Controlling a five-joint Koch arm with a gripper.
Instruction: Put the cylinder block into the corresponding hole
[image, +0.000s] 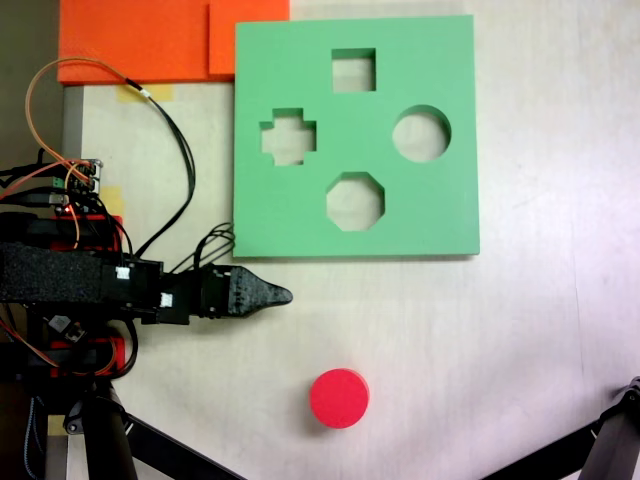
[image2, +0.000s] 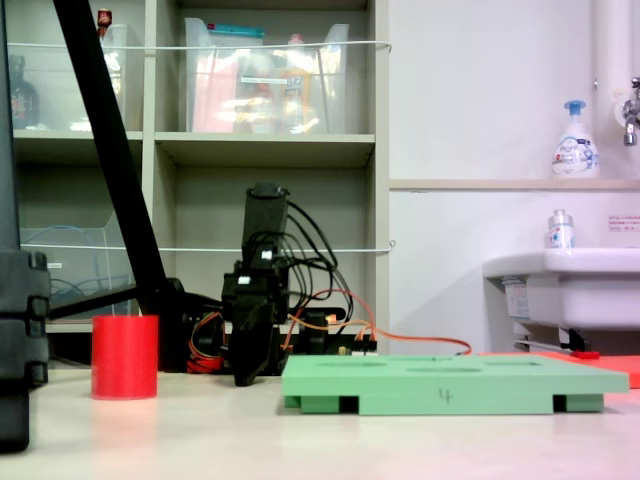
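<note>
The red cylinder block (image: 339, 398) (image2: 125, 357) stands upright on the pale table, by itself. The green foam board (image: 440, 60) (image2: 450, 380) lies flat; its circular hole (image: 421, 134) is on the right side in a fixed view and has nothing in it. My black gripper (image: 284, 295) (image2: 246, 372) hangs low over the table just off the board's lower left corner, pointing right. Its jaws are partly open with nothing between them. The cylinder sits about a gripper's length below and right of the tip.
The board also has square (image: 353, 70), cross (image: 288, 137) and octagon (image: 355, 201) cutouts. Orange foam sheets (image: 140, 40) lie at the top left. Cables (image: 170, 130) trail by my base. Black tripod legs (image: 610, 440) (image2: 110, 150) cross the table's edges.
</note>
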